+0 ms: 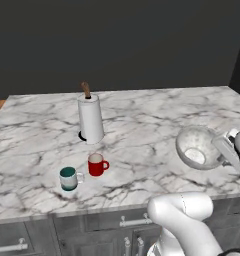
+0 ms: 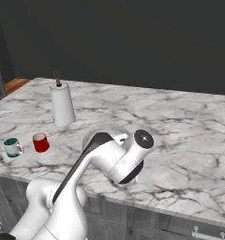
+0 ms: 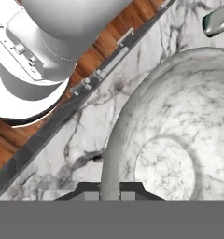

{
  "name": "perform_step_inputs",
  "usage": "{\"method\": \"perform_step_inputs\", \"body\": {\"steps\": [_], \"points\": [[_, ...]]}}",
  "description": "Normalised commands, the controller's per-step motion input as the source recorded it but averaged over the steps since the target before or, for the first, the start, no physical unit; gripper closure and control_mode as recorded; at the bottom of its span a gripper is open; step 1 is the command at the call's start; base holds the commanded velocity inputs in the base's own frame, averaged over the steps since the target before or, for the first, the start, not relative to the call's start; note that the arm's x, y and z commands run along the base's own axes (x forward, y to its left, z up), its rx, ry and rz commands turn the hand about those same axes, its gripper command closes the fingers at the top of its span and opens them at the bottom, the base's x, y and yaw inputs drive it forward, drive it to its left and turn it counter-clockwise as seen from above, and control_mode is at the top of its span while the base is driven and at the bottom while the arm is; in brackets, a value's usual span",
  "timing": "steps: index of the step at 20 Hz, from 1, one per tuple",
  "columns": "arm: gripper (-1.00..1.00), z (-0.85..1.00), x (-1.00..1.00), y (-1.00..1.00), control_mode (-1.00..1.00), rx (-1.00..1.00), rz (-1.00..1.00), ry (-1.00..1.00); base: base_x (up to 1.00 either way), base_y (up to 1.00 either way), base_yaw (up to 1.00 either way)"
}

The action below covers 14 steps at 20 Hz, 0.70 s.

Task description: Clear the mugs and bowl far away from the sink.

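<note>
While the bowl [image 1: 197, 146] hangs tilted near the worktop's [image 1: 142, 125] right front edge, both mugs [image 1: 97, 164] sit front-left. From the hand view, the gripper [image 3: 109, 193] pinches the bowl's rim [image 3: 109, 158]; carry it level and slowly.

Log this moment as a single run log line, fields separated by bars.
gripper: shut on speckled bowl rim | bowl: tilted over marble counter | red mug, teal-lined mug: upright on counter, near paper towel roll
</note>
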Motion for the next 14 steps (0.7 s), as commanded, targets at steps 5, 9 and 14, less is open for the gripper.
{"method": "perform_step_inputs", "body": {"steps": [5,9,14], "points": [[1.00,-0.27,0.25,0.00,-1.00,-0.09,0.00,0.05,0.00,0.00,0.00],[1.00,-0.15,0.36,0.00,-1.00,-0.01,0.00,0.13,0.00,0.00,0.00],[1.00,-0.12,0.43,0.00,-1.00,0.00,0.00,0.16,0.00,0.00,0.00]]}}
